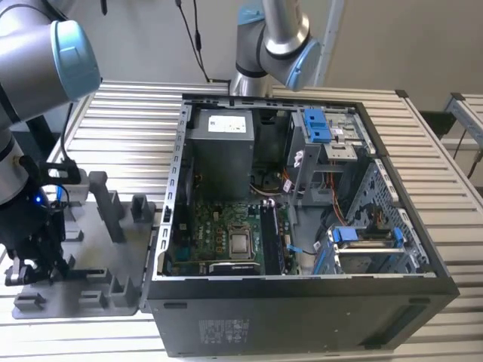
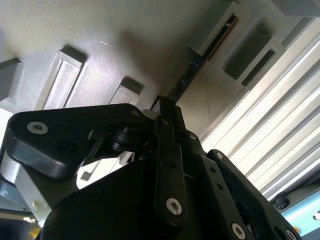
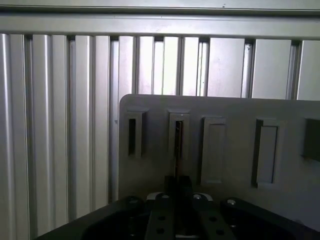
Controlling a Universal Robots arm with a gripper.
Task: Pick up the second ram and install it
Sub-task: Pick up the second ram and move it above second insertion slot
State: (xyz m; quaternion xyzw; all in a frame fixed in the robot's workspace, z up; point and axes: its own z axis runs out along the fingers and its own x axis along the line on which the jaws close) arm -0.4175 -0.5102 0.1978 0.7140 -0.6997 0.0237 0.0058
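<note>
The second ram (image 2: 192, 69) lies on edge in a narrow slot of the grey tray (image 2: 100, 30), a thin dark stick running away from the claw towards a raised holder at the tray's far end; in the first wrist view it shows edge-on as a slim brownish strip (image 3: 177, 150) sunk in its slot, with similar upright rectangular pockets on either side. The gripper (image 2: 165, 107) is down on the near end of the stick, its black fingers drawn together with the ram's end pinched between them, and the ram sits in the tray, not lifted. In the first wrist view the fingertips (image 3: 178, 181) form one narrow dark block straight over the strip, and the tray (image 3: 235, 107) rests on the ribbed metal table (image 3: 50, 125). In the exterior view the gripper (image 1: 32, 270) hangs over the near left part of the tray (image 1: 90, 302), which lies at the exterior view's left, just beside the open computer case (image 1: 302, 317). Inside the case the green motherboard (image 1: 219, 226) lies flat, with the grey power-supply box (image 1: 220, 143) at the far end. A second robot arm (image 1: 272, 38) stands behind the case at the far side of the table (image 1: 128, 113).
</note>
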